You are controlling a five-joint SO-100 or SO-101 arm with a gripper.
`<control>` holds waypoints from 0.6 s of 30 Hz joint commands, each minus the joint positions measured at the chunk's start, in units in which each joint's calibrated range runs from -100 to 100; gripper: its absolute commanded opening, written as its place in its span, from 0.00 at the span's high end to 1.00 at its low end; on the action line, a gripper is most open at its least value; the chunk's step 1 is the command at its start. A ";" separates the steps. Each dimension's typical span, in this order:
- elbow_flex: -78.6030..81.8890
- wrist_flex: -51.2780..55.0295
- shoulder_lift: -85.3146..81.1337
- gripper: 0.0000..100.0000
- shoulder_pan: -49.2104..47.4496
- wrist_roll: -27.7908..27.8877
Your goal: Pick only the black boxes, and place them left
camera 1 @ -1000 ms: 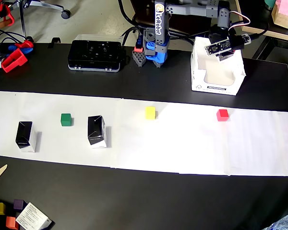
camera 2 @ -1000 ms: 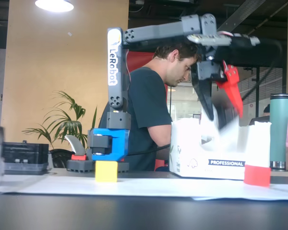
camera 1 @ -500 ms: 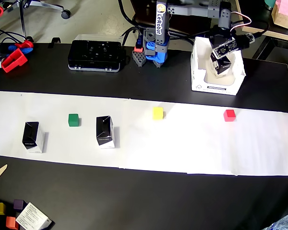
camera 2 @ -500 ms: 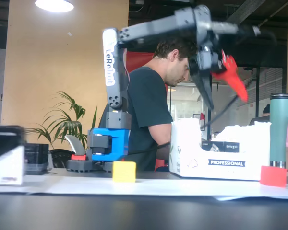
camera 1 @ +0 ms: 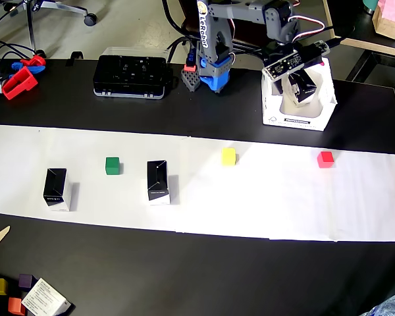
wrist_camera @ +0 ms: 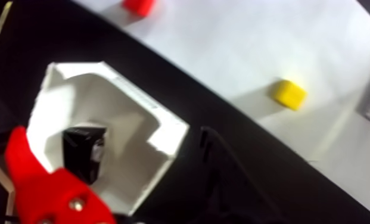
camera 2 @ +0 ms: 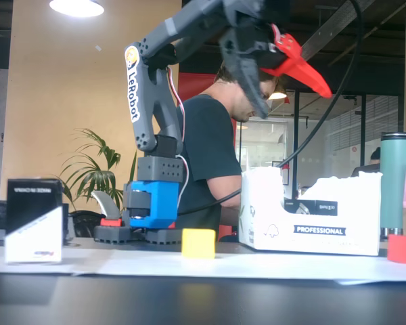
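Two black boxes (camera 1: pixel 56 187) (camera 1: pixel 158 181) stand upright on the white paper strip (camera 1: pixel 270 204) in the overhead view. One black box (camera 2: pixel 32 220) shows at the left of the fixed view. A third black box (wrist_camera: pixel 83 152) lies inside the white carton (camera 1: pixel 296 117) (wrist_camera: pixel 157 128) (camera 2: pixel 311 217). My gripper (camera 1: pixel 301 84) (camera 2: pixel 294 101) hovers above that carton, jaws spread and empty. In the wrist view its red finger (wrist_camera: pixel 44 190) shows, apart from the box below.
A green cube (camera 1: pixel 112 165), a yellow cube (camera 1: pixel 228 156) (camera 2: pixel 198 242) and a red cube (camera 1: pixel 325 158) sit on the strip. A flat black device (camera 1: pixel 130 76) and the arm base (camera 1: pixel 214 76) stand behind it. Clutter lies at the front left corner (camera 1: pixel 26 296).
The paper strip slid to the right, carrying both boxes and the cubes with it. The arm turned a little, and the gripper moved over the carton's middle.
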 commanded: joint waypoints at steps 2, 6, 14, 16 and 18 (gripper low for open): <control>-8.61 -0.01 -5.25 0.47 11.50 2.61; -10.56 -0.01 -5.25 0.47 17.56 3.98; -11.00 -0.49 -4.85 0.47 33.93 10.03; -10.91 -0.49 -4.85 0.47 38.44 12.08; -10.91 -0.49 -4.85 0.47 42.34 13.08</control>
